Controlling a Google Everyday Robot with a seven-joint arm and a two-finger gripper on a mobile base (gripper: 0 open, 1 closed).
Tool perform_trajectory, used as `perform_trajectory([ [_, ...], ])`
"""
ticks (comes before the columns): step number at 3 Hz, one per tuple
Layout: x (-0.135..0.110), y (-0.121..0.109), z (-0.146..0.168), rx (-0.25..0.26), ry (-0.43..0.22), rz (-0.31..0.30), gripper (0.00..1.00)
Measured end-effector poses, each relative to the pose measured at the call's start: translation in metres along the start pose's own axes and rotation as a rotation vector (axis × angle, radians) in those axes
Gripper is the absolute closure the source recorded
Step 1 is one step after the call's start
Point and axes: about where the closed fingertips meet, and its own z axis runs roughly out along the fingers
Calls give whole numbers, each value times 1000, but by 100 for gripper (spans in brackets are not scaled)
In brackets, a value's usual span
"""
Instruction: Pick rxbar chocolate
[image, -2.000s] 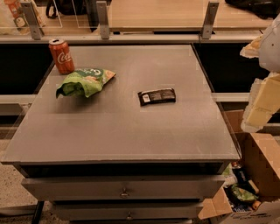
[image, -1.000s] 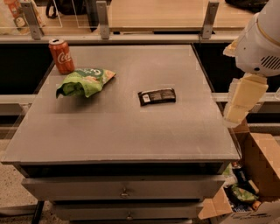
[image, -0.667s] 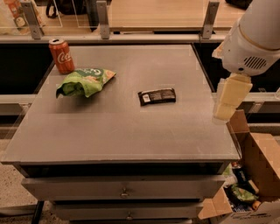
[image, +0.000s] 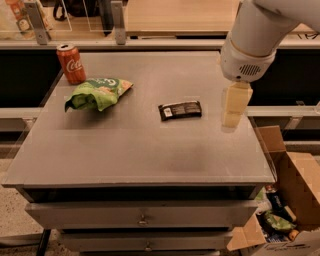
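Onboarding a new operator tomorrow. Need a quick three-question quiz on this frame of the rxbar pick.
1. True or false: the claw is touching the rxbar chocolate.
2. Which lies nearest the red soda can? A) green snack bag B) rxbar chocolate C) claw
3. Fill in: in the picture, the claw hangs to the ___ of the rxbar chocolate, over the table.

Key:
1. False. The claw hangs apart from the bar, near the table's right edge.
2. A.
3. right.
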Motion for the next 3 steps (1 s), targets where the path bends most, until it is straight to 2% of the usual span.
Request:
perform_trajectory([
  [1,-10,-20,23,-6,42,-59,0],
  [3,-23,-44,65,-65,82,-114,0],
])
